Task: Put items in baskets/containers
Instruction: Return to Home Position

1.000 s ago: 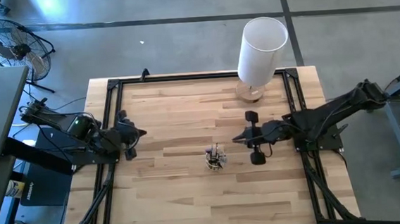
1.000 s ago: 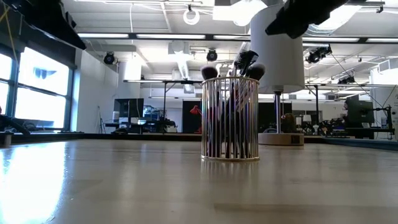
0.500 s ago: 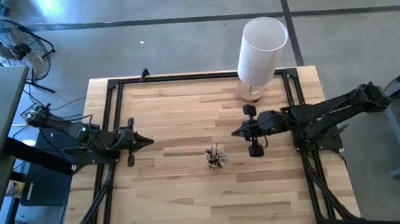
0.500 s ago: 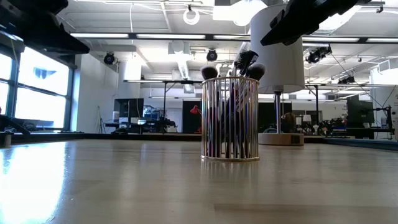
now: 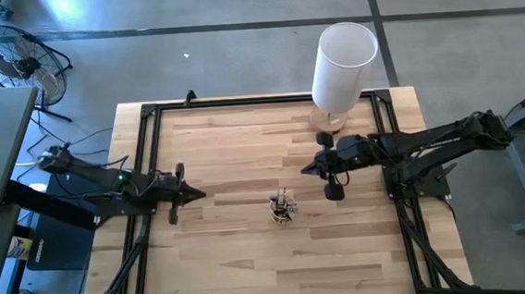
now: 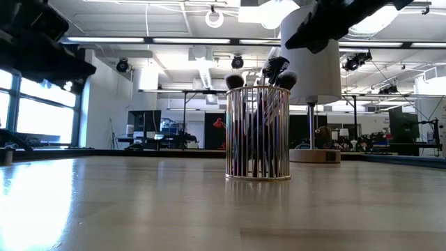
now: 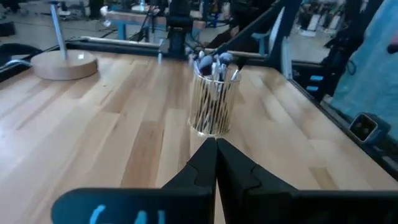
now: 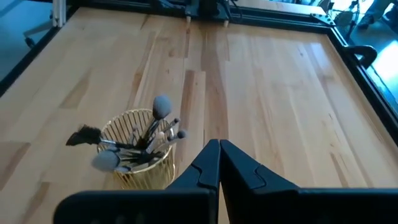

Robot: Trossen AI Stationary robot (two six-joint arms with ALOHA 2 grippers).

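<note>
A round holder of thin gold wires [image 5: 284, 207] [image 6: 258, 132] stands upright near the table's middle. Several makeup brushes [image 8: 134, 144] stand in it, bristle tips up and leaning on its rim. My left gripper [image 5: 199, 194] [image 7: 216, 146] hovers shut to the holder's left, pointing at it. My right gripper [image 5: 306, 170] [image 8: 219, 146] hovers shut beyond the holder and off to its right, higher than its rim. Neither touches anything. No brush lies loose on the table.
A tall white cylinder on a round wooden base [image 5: 340, 67] [image 6: 310, 63] stands at the table's far right edge. A black frame [image 5: 149, 113] runs along the table's edges. Bare wood [image 5: 252, 259] lies on all sides of the holder.
My left gripper has reached toward the near edge and a little toward the table's right, coming nearer the holder. My right gripper has shifted toward the far edge. The holder and brushes have stayed still.
</note>
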